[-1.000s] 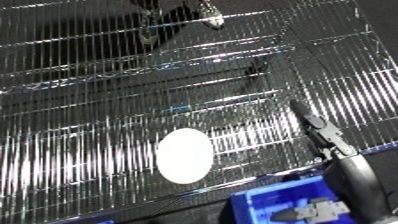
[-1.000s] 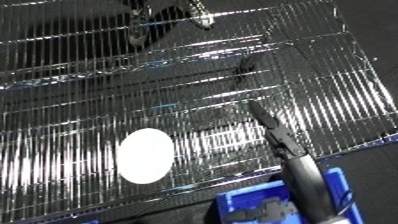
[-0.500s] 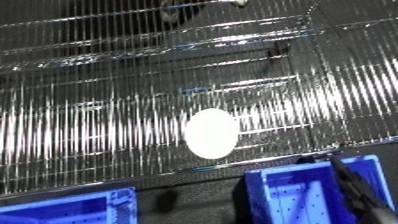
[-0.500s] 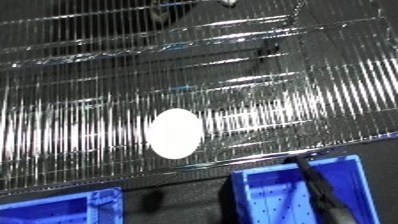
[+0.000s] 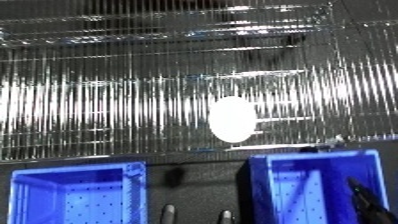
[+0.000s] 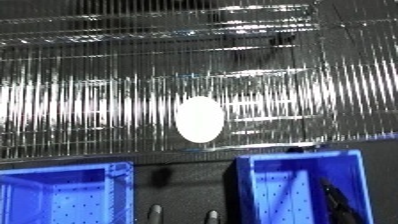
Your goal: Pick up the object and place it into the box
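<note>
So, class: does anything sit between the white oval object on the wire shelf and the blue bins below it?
Nothing visible blocks the way. The white oval object lies alone on the wire shelf, and the right blue bin sits open just below the shelf's front edge. Only the right hand shows dark over that bin.

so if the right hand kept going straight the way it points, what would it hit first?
Probably the far wall of the right blue bin. The right hand hangs over that bin, fingers pointing up-view. Beyond lies the ribbed metal surface; the white oval object sits off to the left. Depth is unclear.
</note>
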### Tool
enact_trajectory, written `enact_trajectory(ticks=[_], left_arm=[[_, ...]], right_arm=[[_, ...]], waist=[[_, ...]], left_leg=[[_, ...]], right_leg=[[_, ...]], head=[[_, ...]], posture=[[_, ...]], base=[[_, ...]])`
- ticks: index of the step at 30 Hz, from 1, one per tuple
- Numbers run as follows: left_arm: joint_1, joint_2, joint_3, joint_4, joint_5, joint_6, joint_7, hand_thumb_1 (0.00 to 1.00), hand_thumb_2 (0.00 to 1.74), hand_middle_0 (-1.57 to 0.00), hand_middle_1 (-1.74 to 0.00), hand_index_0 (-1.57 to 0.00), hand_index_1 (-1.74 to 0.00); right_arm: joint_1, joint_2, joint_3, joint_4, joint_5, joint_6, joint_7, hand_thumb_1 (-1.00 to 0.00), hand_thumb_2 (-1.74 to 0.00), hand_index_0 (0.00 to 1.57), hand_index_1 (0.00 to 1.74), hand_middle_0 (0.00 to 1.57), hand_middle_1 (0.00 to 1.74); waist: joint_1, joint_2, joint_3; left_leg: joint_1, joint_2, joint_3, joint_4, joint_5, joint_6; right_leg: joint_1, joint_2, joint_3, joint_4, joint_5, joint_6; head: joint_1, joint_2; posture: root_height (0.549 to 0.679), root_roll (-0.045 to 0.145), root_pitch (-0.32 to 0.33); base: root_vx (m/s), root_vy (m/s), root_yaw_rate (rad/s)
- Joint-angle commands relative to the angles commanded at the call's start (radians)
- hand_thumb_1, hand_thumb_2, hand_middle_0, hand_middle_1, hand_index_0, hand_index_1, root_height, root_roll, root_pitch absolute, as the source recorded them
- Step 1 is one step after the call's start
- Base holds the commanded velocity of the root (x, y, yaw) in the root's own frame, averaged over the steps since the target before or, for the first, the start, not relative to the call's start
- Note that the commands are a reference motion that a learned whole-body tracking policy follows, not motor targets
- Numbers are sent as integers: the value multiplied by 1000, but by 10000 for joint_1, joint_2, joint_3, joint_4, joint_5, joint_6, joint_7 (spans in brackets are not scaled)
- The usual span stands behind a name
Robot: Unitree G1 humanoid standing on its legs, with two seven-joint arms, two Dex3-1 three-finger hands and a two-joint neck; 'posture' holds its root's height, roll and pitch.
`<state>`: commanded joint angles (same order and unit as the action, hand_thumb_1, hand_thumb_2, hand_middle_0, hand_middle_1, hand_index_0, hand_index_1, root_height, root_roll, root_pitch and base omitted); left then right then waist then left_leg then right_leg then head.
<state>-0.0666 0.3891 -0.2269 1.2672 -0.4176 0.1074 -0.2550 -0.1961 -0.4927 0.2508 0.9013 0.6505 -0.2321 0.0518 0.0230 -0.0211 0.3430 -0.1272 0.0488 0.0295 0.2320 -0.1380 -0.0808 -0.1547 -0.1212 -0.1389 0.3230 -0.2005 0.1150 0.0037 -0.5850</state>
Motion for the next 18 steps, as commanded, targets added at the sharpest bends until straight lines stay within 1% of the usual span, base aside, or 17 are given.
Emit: enact_trajectory(ticks=[1, 2, 3, 5, 6, 7, 8, 9, 11, 14, 15, 18], left_arm=[[11, -22, 9, 67, 72, 28, -16, 0, 0, 0, 0, 0, 0], [35, -86, 38, 218, 229, 70, -32, 0, 0, 0, 0, 0, 0], [35, -86, 38, 218, 229, 70, -32, 0, 0, 0, 0, 0, 0], [65, -157, 69, 354, 385, 72, -25, 0, 0, 0, 0, 0, 0], [100, -221, 107, 477, 539, 37, 2, 0, 0, 0, 0, 0, 0], [100, -221, 107, 477, 539, 37, 2, 0, 0, 0, 0, 0, 0], [115, -266, 162, 594, 707, -4, 41, 0, 0, 0, 0, 0, 0], [108, -279, 190, 638, 768, -17, 65, 0, 0, 0, 0, 0, 0], [96, -304, 260, 702, 900, -45, 136, 0, 0, 0, 0, 0, 0], [112, -338, 387, 758, 1066, -113, 280, 0, 0, 0, 0, 0, 0], [119, -347, 425, 773, 1106, -137, 331, 0, 0, 0, 0, 0, 0], [126, -365, 500, 813, 1166, -185, 442, 0, 0, 0, 0, 0, 0]], right_arm=[[29, 76, -9, 303, -13, 94, 105, 0, 0, 0, 0, 0, 0], [101, 252, -34, 937, -28, 286, 333, 0, 0, 0, 0, 0, 0], [101, 252, -34, 937, -28, 286, 333, 0, 0, 0, 0, 0, 0], [198, 429, -84, 1496, 53, 502, 565, 0, 0, 0, 0, 0, 0], [296, 614, -179, 2042, 279, 763, 853, 0, 0, 0, 0, 0, 0], [296, 614, -179, 2042, 279, 763, 853, 0, 0, 0, 0, 0, 0], [387, 828, -301, 2644, 483, 1147, 1169, 0, 0, 0, 0, 0, 0], [406, 921, -340, 2888, 512, 1350, 1279, 0, 0, 0, 0, 0, 0], [468, 1101, -399, 3292, 508, 1790, 1446, 0, 0, 0, 0, 0, 0], [579, 1294, -463, 3704, 490, 2282, 1585, 0, 0, 0, 0, 0, 0], [614, 1338, -485, 3819, 478, 2404, 1606, 0, 0, 0, 0, 0, 0], [685, 1427, -540, 4101, 402, 2625, 1614, 0, 0, 0, 0, 0, 0]], waist=[[18, -1, -119], [64, -2, -383], [64, -2, -383], [118, 0, -642], [175, 10, -896], [175, 10, -896], [231, 25, -1162], [251, 32, -1266], [292, 46, -1473], [343, 67, -1749], [354, 73, -1832], [364, 103, -2026]], left_leg=[[167, 15, 2, -246, 68, -26], [518, 45, 7, -797, 227, -89], [518, 45, 7, -797, 227, -89], [834, 74, 14, -1309, 376, -146], [1109, 110, 36, -1743, 510, -198], [1109, 110, 36, -1743, 510, -198], [1356, 150, 66, -2108, 623, -236], [1441, 167, 84, -2219, 659, -248], [1602, 194, 111, -2398, 704, -262], [1836, 230, 150, -2627, 754, -281], [1912, 243, 164, -2707, 773, -289], [2114, 283, 204, -2950, 842, -308]], right_leg=[[194, 14, -30, -264, 68, 18], [614, 42, -96, -846, 229, 62], [614, 42, -96, -846, 229, 62], [988, 59, -151, -1375, 392, 110], [1299, 58, -207, -1815, 552, 162], [1299, 58, -207, -1815, 552, 162], [1567, 45, -260, -2190, 702, 207], [1661, 37, -283, -2306, 748, 219], [1837, 20, -334, -2510, 819, 236], [2077, 5, -406, -2771, 911, 255], [2153, 2, -423, -2859, 945, 264], [2330, -9, -451, -3102, 1050, 299]], head=[[3, -172], [49, -489], [49, -489], [114, -851], [127, -1080], [127, -1080], [212, -1402], [241, -1486], [315, -1841], [365, -2201], [365, -2283], [350, -2495]], posture=[[672, 39, 25], [674, 38, 24], [674, 38, 24], [676, 38, 24], [676, 36, 22], [676, 36, 22], [677, 35, 20], [677, 34, 19], [677, 33, 16], [676, 31, 9], [676, 30, 7], [675, 29, 3]], base=[[100, -3, 31], [109, -3, 23], [109, -3, 23], [102, -3, 24], [86, -3, 21], [86, -3, 21], [92, -2, 9], [72, 0, -12], [77, 3, -14], [82, 6, -15], [78, 8, -17], [58, 10, -21]])
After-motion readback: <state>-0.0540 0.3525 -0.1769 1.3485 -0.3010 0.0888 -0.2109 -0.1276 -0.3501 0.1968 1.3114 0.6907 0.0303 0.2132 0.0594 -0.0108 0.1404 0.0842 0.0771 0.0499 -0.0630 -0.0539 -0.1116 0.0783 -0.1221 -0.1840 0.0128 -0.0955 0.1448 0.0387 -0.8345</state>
